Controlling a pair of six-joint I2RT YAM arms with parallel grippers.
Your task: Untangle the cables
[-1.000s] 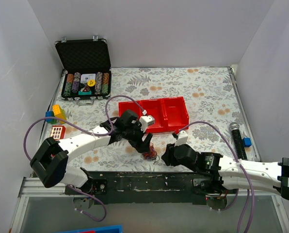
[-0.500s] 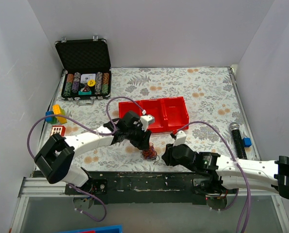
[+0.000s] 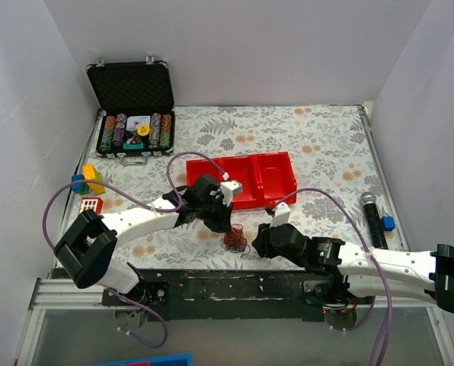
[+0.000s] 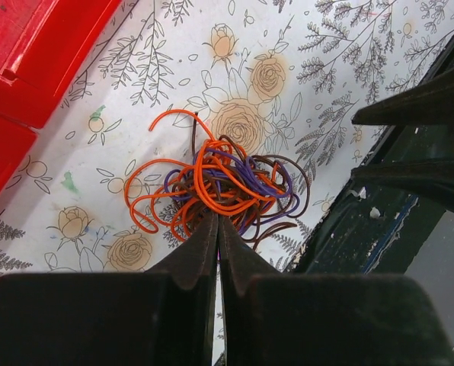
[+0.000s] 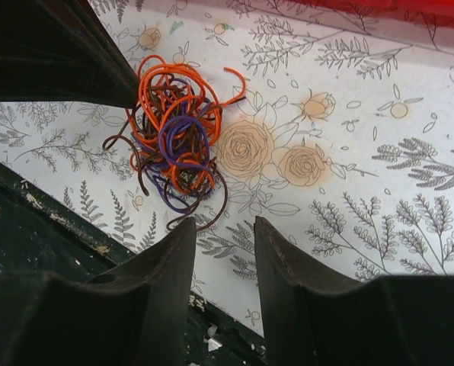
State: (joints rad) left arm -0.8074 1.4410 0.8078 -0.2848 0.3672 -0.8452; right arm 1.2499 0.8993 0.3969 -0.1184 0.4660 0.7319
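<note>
The cables (image 3: pixel 234 240) are a small tangle of thin orange, purple and dark brown wires lying on the floral cloth near the table's front edge. In the left wrist view the cables (image 4: pixel 219 179) sit right at my fingertips. My left gripper (image 4: pixel 218 217) is shut, with the nearest orange strands pinched at its tips; from above, the left gripper (image 3: pixel 228 227) reaches down onto the tangle from the upper left. My right gripper (image 5: pixel 224 223) is open with only cloth between its fingers. The cables (image 5: pixel 174 141) lie just beyond its left finger. From above, the right gripper (image 3: pixel 257 242) is close on the tangle's right.
A red divided tray (image 3: pixel 276 179) stands just behind the grippers. An open poker chip case (image 3: pixel 135 130) is at the back left, coloured blocks (image 3: pixel 90 179) at the left edge, and a microphone (image 3: pixel 372 217) at the right. The black front rail (image 3: pixel 234 282) runs just below the tangle.
My left gripper has shut at the edge of the tangle, having stood open a second ago. The right gripper has edged slightly toward the tangle.
</note>
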